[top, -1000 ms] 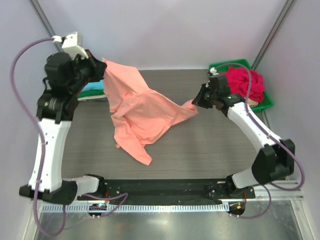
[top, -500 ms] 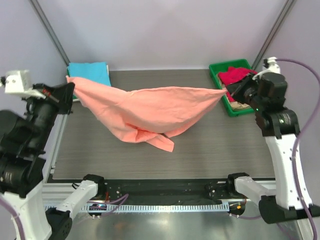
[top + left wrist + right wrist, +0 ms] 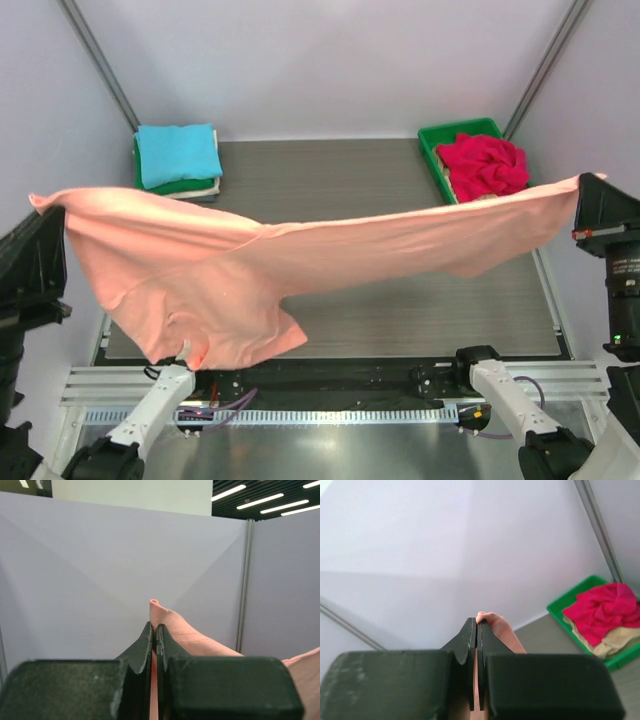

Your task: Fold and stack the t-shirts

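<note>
1. Grip looks solid to me on both sides. The left gripper (image 3: 153, 628) has its jaws pinched tight on one corner of the salmon shirt (image 3: 300, 250), and the right gripper (image 3: 476, 624) is clamped the same way on the opposite corner.
2. Between the two grippers the salmon shirt hangs in the air as one long band, above the table (image 3: 380, 180). Its bulk sags below and inboard of the left gripper, while the run toward the right gripper is thin and taut.
3. I judge this shirt to be at the spreading step: it is not yet laid flat, has no fold in it and is not stacked.
4. Far beyond the left gripper sits a folded stack (image 3: 180, 168). A turquoise shirt (image 3: 178, 152) is on top, a green shirt (image 3: 175, 186) is under it, and a pale bottom layer I take for a white shirt (image 3: 203, 192). Those look finished.
5. Far beyond the right gripper, the tray (image 3: 430, 137) holds a crumpled red shirt (image 3: 482, 165) lying over a beige shirt (image 3: 615, 646). Both are unfolded, so both are left to do.
6. My count is one salmon shirt aloft, three folded in the stack as far as I can tell, and two in the tray, making six shirts. There are also two grippers and one tray. I reckon the job is about half done.
</note>
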